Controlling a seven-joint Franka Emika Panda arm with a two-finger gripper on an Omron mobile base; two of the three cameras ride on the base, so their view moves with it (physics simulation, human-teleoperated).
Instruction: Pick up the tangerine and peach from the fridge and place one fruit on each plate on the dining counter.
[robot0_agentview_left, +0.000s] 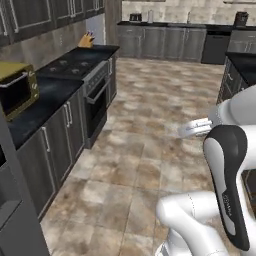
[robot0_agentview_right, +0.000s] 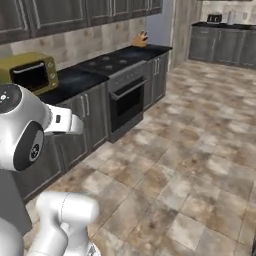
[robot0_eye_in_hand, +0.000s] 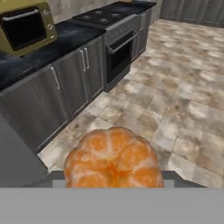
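Observation:
A small round orange tangerine (robot0_eye_in_hand: 113, 161) with ribbed segments sits low in the middle of the hand view, hiding the finger tips. My gripper (robot0_agentview_left: 187, 131) is shut on it, held out over the tiled floor at about counter height, and its white hand (robot0_agentview_right: 70, 124) points toward the wall counter. The grey side of the fridge (robot0_agentview_left: 12, 215) stands at the near left. A black-topped island (robot0_agentview_left: 244, 62) with dark grey fronts runs along the right edge. The peach and the plates are out of view.
Along the left runs the wall counter (robot0_agentview_left: 47, 95) with a yellow microwave (robot0_agentview_left: 17, 87), a cooktop (robot0_agentview_left: 70, 65) and a built-in oven (robot0_agentview_left: 97, 102). A knife block (robot0_agentview_left: 86, 40) stands at its far end. Open tiled floor (robot0_agentview_left: 145, 150) stretches ahead to more dark cabinets (robot0_agentview_left: 165, 42).

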